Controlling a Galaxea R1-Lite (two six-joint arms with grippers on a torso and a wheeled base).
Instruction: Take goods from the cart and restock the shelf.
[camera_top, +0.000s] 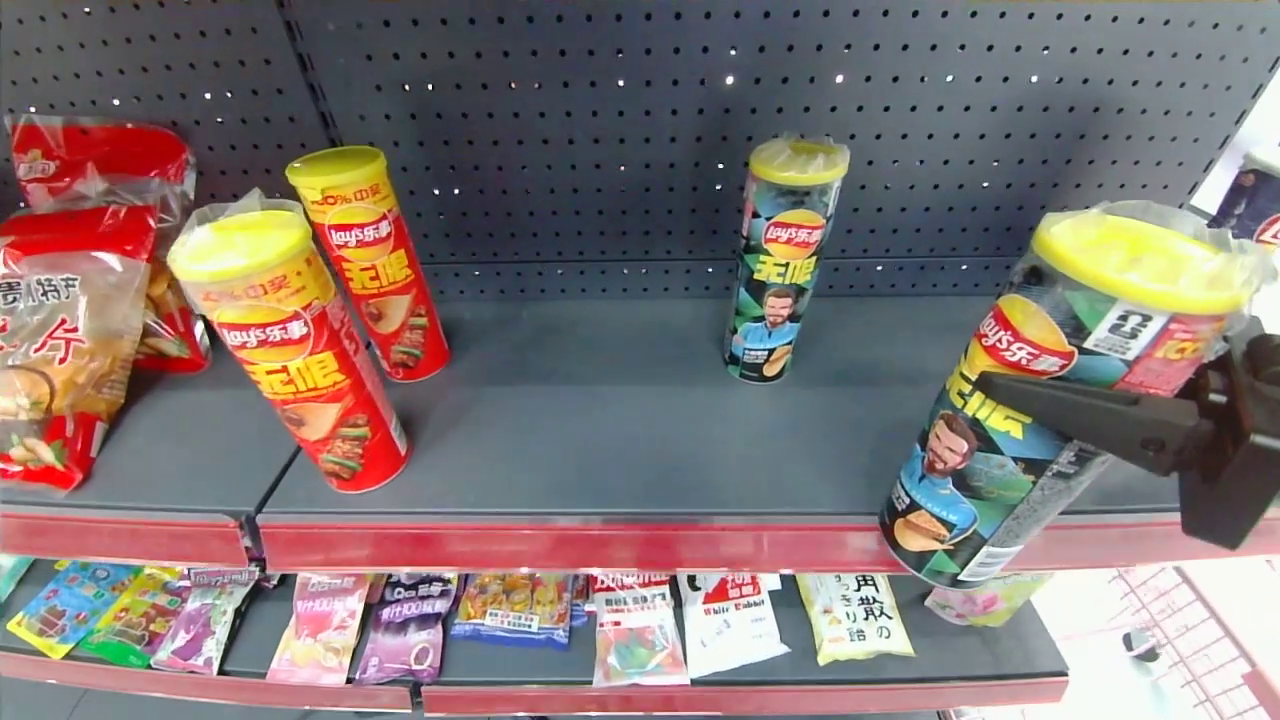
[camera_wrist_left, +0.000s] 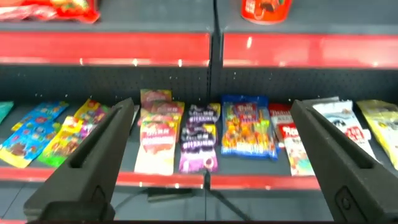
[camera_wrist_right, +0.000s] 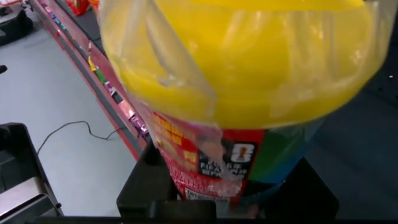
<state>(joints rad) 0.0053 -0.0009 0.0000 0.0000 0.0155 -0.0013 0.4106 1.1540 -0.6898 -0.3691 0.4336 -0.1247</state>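
1. The held chip can (camera_top: 960, 480), yellow-lidded, is hanging tilted in the right claw (camera_top: 1040, 400), which is clamping its middle. It is sitting right of the standing matching can (camera_top: 785, 260) and nearer the shelf (camera_top: 640, 430) front, not yet set down.
2. Placing seems to be the step underway. The next move is calling for righting the can, carrying it inward beside the matching can, lowering it flat, then releasing.
3. Both labels are showing a red oval logo, yellow characters and a cartoon bearded man in blue; the finer print is too small to tell.
4. Left of the matching can, two red cans (camera_top: 290, 340) are carrying the same logo.
5. The left claw (camera_wrist_left: 211, 168) is hanging apart and empty, below the red cans, facing candy bags (camera_wrist_left: 199, 137).
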